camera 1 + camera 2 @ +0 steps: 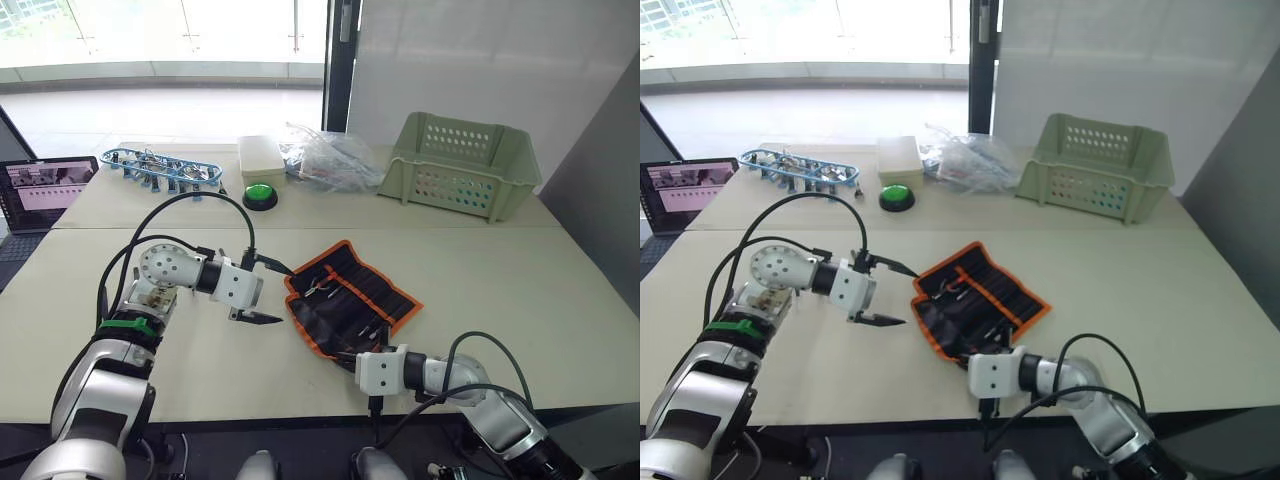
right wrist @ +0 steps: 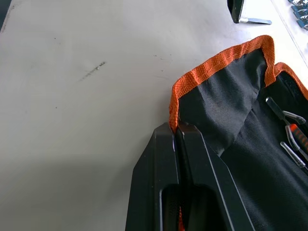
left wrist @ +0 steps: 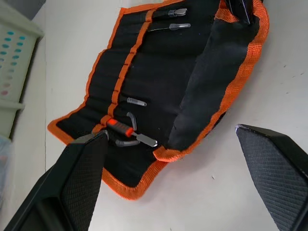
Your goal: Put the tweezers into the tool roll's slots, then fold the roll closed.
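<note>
One tool roll (image 1: 350, 298) counted, one pale green basket (image 1: 460, 165), one green button (image 1: 260, 195), one laptop (image 1: 45, 190), one cream box (image 1: 262, 157), two end effectors seen, left end effector (image 1: 262, 291), right end effector (image 2: 179, 139).

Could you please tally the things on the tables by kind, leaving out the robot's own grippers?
Tool roll: 1
Pale green basket: 1
Green button: 1
Cream box: 1
Clear plastic bag: 1
Blue rack: 1
Laptop: 1
Total: 7
</note>
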